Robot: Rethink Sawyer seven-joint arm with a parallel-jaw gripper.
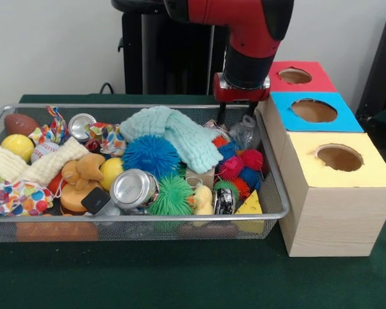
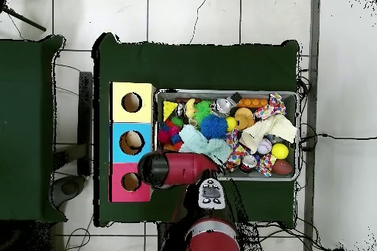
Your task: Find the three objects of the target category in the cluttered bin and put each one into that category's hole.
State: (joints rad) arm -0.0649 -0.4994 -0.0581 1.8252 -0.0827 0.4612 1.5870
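The gripper hung at the bin's far right corner, a clear bottle just at its four o'clock; whether its fingers gripped anything I couldn't tell.

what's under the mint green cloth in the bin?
The mint green cloth lies against a blue spiky ball and over a small tan box in the bin. Anything beneath its middle is covered.
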